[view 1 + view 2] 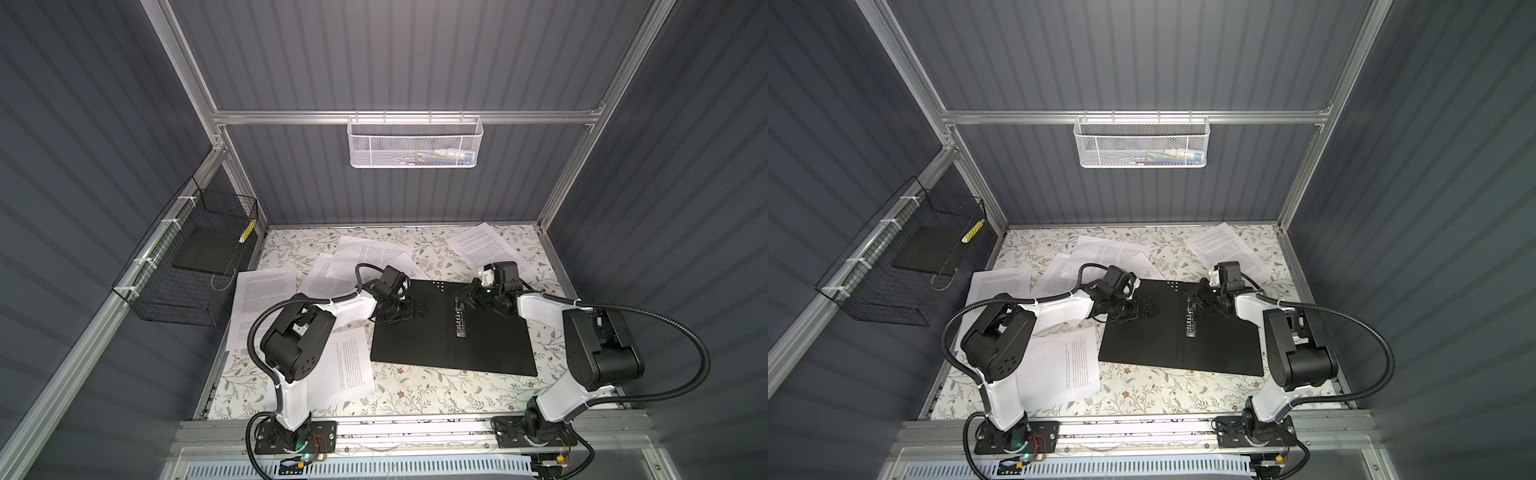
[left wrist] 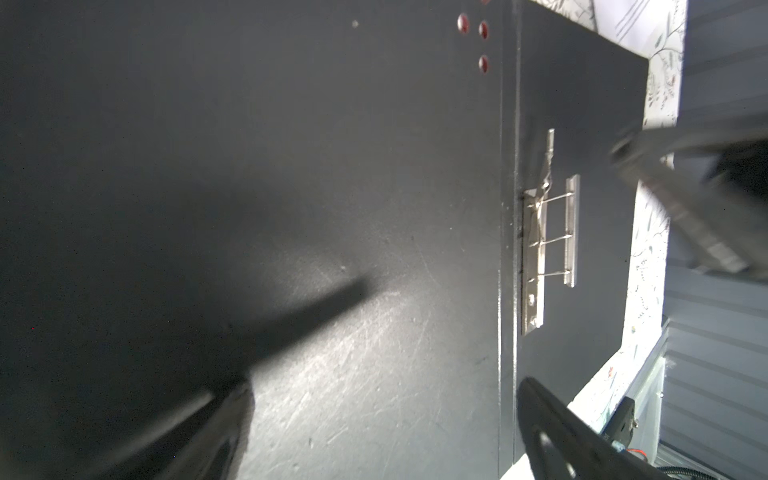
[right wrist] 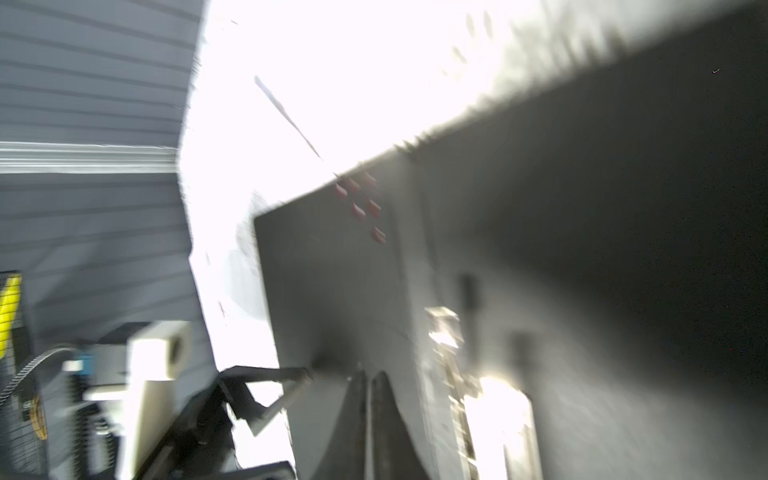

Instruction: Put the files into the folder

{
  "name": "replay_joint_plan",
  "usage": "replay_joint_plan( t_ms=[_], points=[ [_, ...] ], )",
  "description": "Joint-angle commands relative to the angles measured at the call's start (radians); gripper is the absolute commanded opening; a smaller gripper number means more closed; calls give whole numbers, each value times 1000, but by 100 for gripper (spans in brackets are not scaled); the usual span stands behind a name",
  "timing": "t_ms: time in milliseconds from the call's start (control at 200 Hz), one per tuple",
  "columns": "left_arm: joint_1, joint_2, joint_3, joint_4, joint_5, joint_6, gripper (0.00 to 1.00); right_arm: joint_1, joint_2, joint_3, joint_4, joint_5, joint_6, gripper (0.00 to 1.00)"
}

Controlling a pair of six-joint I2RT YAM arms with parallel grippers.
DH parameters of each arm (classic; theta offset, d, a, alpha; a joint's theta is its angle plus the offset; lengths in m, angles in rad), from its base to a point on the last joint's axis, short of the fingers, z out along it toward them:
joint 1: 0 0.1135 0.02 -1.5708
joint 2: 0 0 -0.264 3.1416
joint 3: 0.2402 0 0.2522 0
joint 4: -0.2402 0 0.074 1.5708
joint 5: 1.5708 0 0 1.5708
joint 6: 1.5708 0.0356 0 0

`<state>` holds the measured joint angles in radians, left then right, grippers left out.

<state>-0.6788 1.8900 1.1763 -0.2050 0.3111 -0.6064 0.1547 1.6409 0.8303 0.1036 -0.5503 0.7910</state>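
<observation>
Found folder [image 1: 490,345] open on worktop [image 1: 415,395] amid files [image 1: 266,291], left pincer [image 1: 409,311] wide, empty above it, right pincer [image 3: 368,386] nearly closed, empty, beside clip [image 1: 459,322]; judged low pass liable to snag clip, dragging folder.

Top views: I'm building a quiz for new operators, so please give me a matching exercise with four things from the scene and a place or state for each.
Things:
1. folder
2. white mesh basket
3. black wire basket
4. left claw

Places or states:
A. hangs on the back rail
B. open wide over the folder
C. lies open on the table, black inside up
D. fixed to the side rail on the left

Pairs: 1-C, 2-A, 3-D, 4-B
</observation>
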Motion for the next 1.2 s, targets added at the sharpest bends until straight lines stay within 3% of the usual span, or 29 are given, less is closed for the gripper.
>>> replay_joint_plan(
  t_ms=[0, 215, 340, 455, 645, 775, 910, 1196],
  points=[
    [13, 6, 52, -181, -57, 36, 100, 9, -62, 14, -2, -41, -52, 25],
    [15, -238, 72, -326, -217, 29, 100, 13, -211, -67, -49, -18, -109, 57],
    [24, -407, -62, -427, -320, -24, 100, 29, -267, -110, -72, -24, -137, 72],
    [71, -565, -215, -494, -344, -152, 100, 41, -295, -147, -58, -41, -140, 83],
    [127, -783, -390, -642, -422, -409, 100, 67, -292, -155, -26, -78, -126, 94],
    [128, -893, -537, -610, -415, -552, 100, 84, -294, -149, -19, -84, -122, 99],
    [128, -912, -605, -528, -414, -548, 100, 91, -312, -149, -21, -89, -117, 99],
    [129, -767, -631, -404, -470, -501, 100, 91, -336, -143, -46, -110, -126, 99]
  ],
)
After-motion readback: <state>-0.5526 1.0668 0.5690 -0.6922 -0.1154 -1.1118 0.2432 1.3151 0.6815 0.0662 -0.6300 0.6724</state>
